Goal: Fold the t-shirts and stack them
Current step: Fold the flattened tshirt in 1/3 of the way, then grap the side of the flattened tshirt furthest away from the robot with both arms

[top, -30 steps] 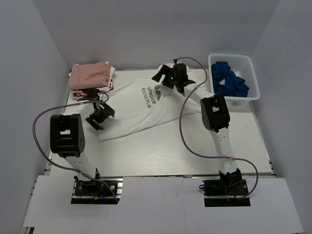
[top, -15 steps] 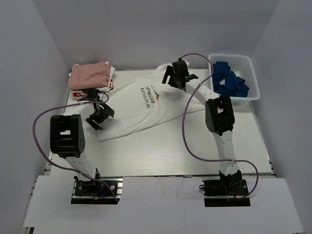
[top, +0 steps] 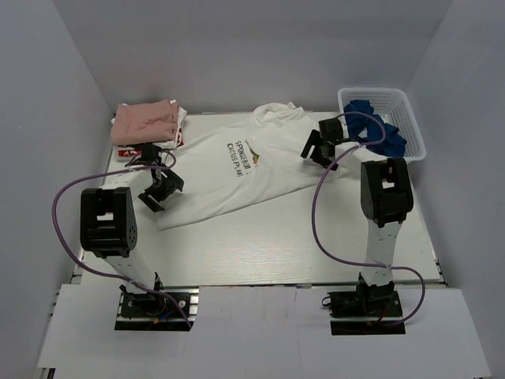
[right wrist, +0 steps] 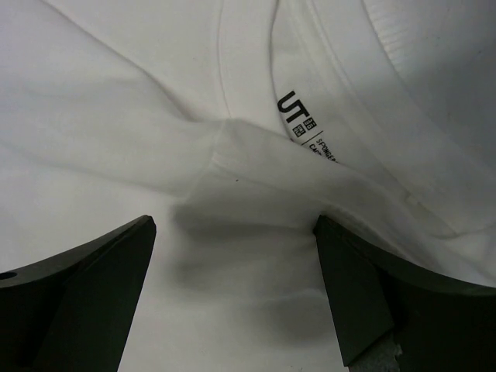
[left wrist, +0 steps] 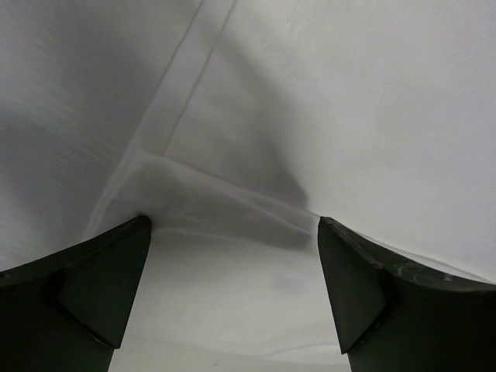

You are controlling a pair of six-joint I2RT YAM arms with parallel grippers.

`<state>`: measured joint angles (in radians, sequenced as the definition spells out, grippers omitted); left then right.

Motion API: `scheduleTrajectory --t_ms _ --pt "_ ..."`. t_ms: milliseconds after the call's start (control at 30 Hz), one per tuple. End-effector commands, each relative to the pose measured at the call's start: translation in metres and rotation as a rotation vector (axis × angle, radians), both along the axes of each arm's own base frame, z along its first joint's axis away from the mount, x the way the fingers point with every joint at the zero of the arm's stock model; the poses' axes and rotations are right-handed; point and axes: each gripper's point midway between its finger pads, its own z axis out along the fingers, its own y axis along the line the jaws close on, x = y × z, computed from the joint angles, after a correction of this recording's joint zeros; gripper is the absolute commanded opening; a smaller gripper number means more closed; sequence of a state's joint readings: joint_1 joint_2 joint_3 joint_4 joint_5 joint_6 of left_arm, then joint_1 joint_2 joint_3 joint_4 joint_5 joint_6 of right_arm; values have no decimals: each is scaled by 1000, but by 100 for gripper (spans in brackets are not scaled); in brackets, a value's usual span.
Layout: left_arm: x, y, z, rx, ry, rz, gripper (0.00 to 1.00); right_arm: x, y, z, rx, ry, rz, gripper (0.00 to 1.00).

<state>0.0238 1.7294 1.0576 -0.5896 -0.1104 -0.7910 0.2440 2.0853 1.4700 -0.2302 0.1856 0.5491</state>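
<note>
A large white t-shirt [top: 229,178] with dark lettering lies spread across the middle of the table, a sleeve bunched at the back. My left gripper [top: 158,192] stands open at the shirt's lower left corner. In the left wrist view the gripper [left wrist: 232,294] hangs close above a hem fold of the white cloth [left wrist: 349,116]. My right gripper [top: 318,150] is open over the shirt's right side. In the right wrist view it [right wrist: 236,294] sits above the collar and its label [right wrist: 298,116]. A folded dusty-pink t-shirt [top: 144,120] lies at the back left on a white-and-red one [top: 125,151], mostly hidden.
A white plastic basket [top: 371,92] holding blue pieces [top: 371,130] stands at the back right, just beyond the right arm. Grey walls close in the table on three sides. Purple cables loop from both arms over the near part of the table.
My right gripper has swung from the shirt's sleeve at the back centre out to the right, near the basket. The neck area now lies bunched there. The left gripper has hardly moved.
</note>
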Motion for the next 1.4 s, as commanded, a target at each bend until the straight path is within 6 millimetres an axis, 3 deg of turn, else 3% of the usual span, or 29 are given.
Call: scheduleTrajectory --t_ms 0,100,133,200,233,400,467,500,600,667,800,833,900,1033,1067,1100,1167,1233,1267,1367 --pt "-57 19 -37 86 218 32 100 -25 -12 -30 13 105 4 90" --pt "-74 24 -39 87 276 89 100 -52 -16 -40 21 168 3 90" --pt "-80 23 -39 84 288 101 100 -58 -17 -39 22 171 0 90" --pt "-94 19 -40 83 328 102 100 -91 -20 -39 17 202 -6 90" --pt "-102 16 -42 68 339 108 100 -95 -17 -36 40 190 -4 90" --pt "-142 10 -44 45 411 134 100 -170 -18 -32 48 242 -12 90" --pt "-151 6 -43 27 412 132 100 -193 -26 -35 25 292 -61 90" --pt "-163 4 -46 18 432 130 100 -218 -35 -37 8 316 -83 90" --pt "-171 2 -40 6 411 147 100 -255 -45 -42 25 366 -183 90" --pt "-178 10 -29 55 409 172 100 -279 -55 -43 16 380 -219 90" --pt "-173 13 -13 62 343 191 100 -290 -64 -29 9 338 -242 90" --pt "-165 11 -2 47 295 190 100 -279 -63 -12 23 271 -239 90" --pt "-146 13 15 51 213 194 100 -277 -67 -1 4 248 -227 90" --pt "-104 22 51 81 50 211 100 -225 -47 55 49 6 -63 90" --pt "-96 25 60 93 24 207 100 -219 -43 60 56 -11 -42 90" --pt "-80 28 71 91 -10 219 100 -203 -32 81 90 -58 -10 90" --pt "-54 33 91 108 -82 221 100 -186 -24 96 99 -113 32 90" --pt "-31 38 93 130 -116 213 100 -159 -14 114 111 -166 69 90" --pt "-14 43 104 132 -153 209 100 -139 -7 119 111 -167 82 90" --pt "20 46 98 142 -156 187 100 -111 -1 137 99 -215 103 90"
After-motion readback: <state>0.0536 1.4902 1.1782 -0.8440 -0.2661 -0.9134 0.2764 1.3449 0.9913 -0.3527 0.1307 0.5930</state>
